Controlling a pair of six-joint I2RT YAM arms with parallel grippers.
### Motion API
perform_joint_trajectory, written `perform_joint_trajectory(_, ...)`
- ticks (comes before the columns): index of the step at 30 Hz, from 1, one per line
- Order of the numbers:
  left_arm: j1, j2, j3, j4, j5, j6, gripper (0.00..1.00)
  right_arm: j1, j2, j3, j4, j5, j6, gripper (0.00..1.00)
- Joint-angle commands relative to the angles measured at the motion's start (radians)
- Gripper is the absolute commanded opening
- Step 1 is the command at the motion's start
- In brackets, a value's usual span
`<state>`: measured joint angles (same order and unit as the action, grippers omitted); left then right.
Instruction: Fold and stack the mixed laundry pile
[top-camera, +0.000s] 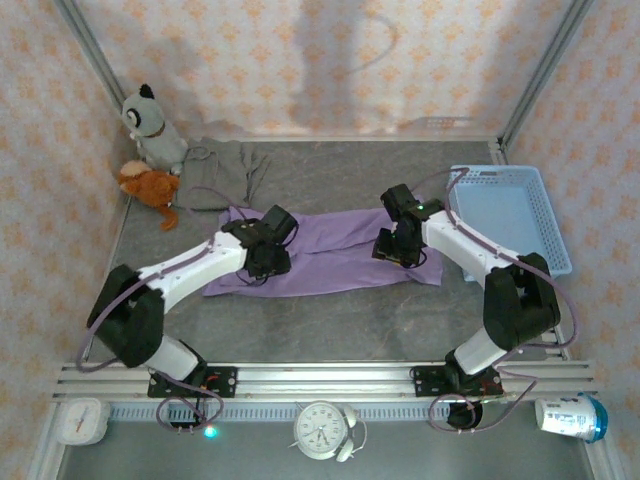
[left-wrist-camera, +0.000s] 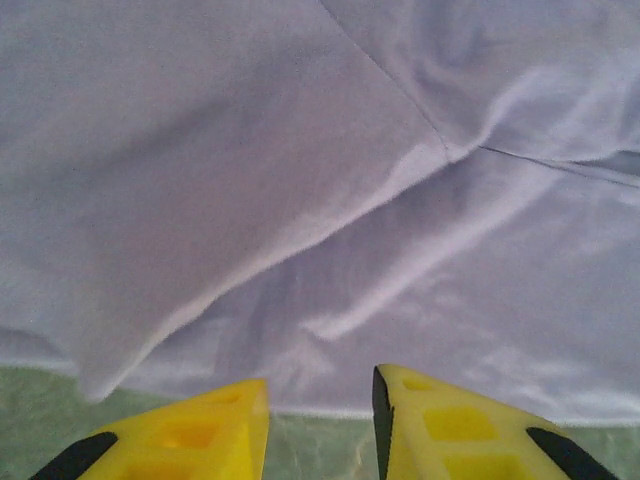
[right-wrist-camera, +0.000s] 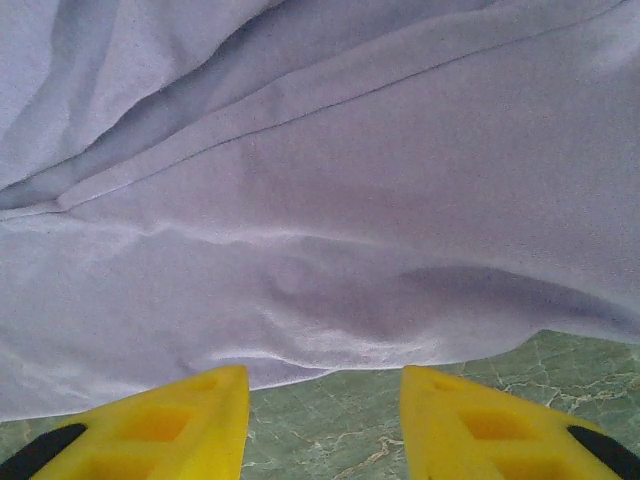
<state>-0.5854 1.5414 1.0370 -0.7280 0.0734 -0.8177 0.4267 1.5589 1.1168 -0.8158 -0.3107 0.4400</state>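
Hovering over the lavender garment (top-camera: 330, 258), spread mid-frame on the counter (top-camera: 330, 325), my left end effector (top-camera: 266, 262) and right end effector (top-camera: 398, 250) both gape released. It looks soft, limp and light, so I'd pinch its near hem.

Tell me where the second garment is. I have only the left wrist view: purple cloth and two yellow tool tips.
Observer: The grey-brown garment lies crumpled at the table's far left, just beyond the purple cloth, which is spread flat across the middle.
Operator: Name what sits beside it.
Observer: Two plush toys, one grey and one orange, are in the far left corner next to it.
Operator: Report the right tool.
Observer: The right tool is open over the cloth's right end, with nothing between its fingers. A light blue basket stands further right.
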Motion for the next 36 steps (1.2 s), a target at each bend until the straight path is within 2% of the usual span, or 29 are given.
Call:
perform_joint_trajectory(1, -0.001, 0.082, 0.02, 0.036, -0.041, 0.016, 0.31, -0.002, -0.039, 0.005, -0.031, 0.022, -0.018, 0.44)
perform_joint_trajectory(4, -0.001, 0.143, 0.065, 0.02, -0.078, 0.058, 0.3, -0.001, -0.045, 0.005, -0.034, 0.034, -0.017, 0.44)
perform_joint_trajectory(7, 0.009, 0.2, 0.145, -0.042, -0.187, 0.116, 0.28, 0.0, -0.045, 0.007, -0.036, 0.035, -0.015, 0.44)
perform_joint_trajectory(10, 0.044, 0.218, 0.207, -0.071, -0.245, 0.16, 0.28, -0.001, -0.045, 0.012, -0.04, 0.04, -0.015, 0.44)
perform_joint_trajectory(15, 0.11, 0.23, 0.243, -0.068, -0.254, 0.216, 0.29, -0.001, -0.036, 0.008, -0.039, 0.042, -0.013, 0.44)
perform_joint_trajectory(18, 0.121, 0.256, 0.247, -0.092, -0.237, 0.243, 0.29, -0.001, -0.037, 0.0, -0.037, 0.039, -0.008, 0.44)
perform_joint_trajectory(23, 0.084, 0.184, 0.214, -0.08, -0.156, 0.267, 0.32, -0.001, -0.042, -0.007, -0.043, 0.049, -0.006, 0.44)
perform_joint_trajectory(29, 0.036, 0.131, 0.159, -0.082, -0.159, 0.325, 0.44, -0.001, -0.036, -0.001, -0.034, 0.033, 0.007, 0.44)
perform_joint_trajectory(34, 0.038, 0.157, 0.102, -0.062, -0.177, 0.366, 0.45, 0.001, -0.047, 0.011, -0.027, 0.006, 0.023, 0.44)
perform_joint_trajectory(36, 0.038, 0.183, 0.102, -0.059, -0.193, 0.385, 0.41, 0.003, -0.056, 0.011, -0.028, 0.008, 0.026, 0.44)
